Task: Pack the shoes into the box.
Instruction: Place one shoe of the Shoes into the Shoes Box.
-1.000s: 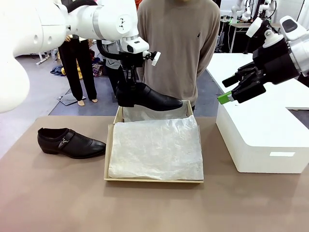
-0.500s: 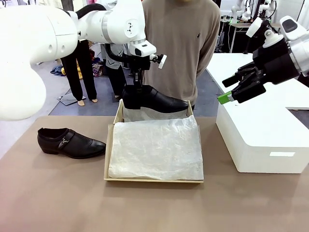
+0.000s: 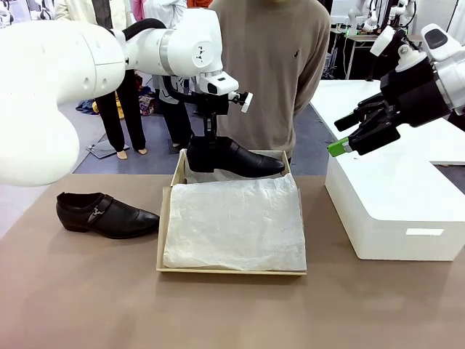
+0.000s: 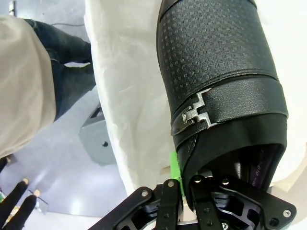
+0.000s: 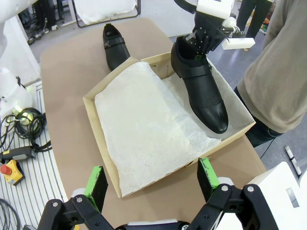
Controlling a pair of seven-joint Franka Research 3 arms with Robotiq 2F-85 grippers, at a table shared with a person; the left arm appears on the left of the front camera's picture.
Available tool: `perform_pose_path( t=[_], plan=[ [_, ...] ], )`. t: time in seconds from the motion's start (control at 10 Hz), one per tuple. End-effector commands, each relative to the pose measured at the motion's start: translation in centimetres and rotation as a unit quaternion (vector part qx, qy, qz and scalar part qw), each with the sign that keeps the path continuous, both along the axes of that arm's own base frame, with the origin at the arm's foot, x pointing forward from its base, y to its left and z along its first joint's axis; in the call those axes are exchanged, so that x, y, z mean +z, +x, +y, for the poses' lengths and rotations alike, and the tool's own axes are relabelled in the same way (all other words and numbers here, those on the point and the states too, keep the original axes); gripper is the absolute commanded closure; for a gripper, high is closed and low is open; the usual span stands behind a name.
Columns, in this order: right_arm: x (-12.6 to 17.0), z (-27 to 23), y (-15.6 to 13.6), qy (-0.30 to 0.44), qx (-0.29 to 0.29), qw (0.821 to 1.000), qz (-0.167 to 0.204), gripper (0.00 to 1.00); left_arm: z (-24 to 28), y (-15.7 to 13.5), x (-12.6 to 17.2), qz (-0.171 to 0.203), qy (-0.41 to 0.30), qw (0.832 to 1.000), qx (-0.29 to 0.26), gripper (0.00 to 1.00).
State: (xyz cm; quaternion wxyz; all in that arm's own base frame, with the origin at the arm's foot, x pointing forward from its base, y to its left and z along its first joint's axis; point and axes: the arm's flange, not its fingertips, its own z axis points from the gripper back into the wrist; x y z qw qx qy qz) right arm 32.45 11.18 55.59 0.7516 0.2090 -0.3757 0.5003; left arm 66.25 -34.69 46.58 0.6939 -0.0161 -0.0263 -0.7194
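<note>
the left gripper (image 3: 209,138) is clamped on the back rim of a shiny black leather shoe (image 3: 236,156), with one green pad on the outside of the heel. it holds this shoe over the far end of the open tan cardboard shoebox (image 3: 232,270), the end next to the person in a tan sweater (image 3: 269,73). the toe points to the right side of the shoebox, and a small silver buckle (image 4: 194,112) shows on the strap. you cannot tell if the sole touches the crinkly white tissue paper (image 3: 232,225) that lines the shoebox. the second black strap shoe (image 3: 105,214) sits on its sole on the brown table (image 3: 87,291), to the left of the shoebox and a little apart from it, toe toward it. the right gripper (image 5: 151,172) hangs in the air above and to the right of the shoebox, its fingers wide apart with nothing between them. a big white box (image 3: 392,218) sits to the right of the shoebox.
</note>
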Motion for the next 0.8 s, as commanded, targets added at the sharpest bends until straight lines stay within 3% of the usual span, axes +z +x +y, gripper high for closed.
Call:
perform_pose_path(
  t=[0.0,0.7],
  plan=[
    [-0.1,0.0,0.4,0.008,0.012,1.000,-0.007,0.00,-0.1,0.8,0.3,-0.001,-0.001,1.000,0.017,1.00],
    [-0.1,0.0,0.4,0.008,0.012,1.000,-0.007,0.00,0.9,0.6,-3.6,0.003,-0.001,1.000,0.028,1.00]
  ],
)
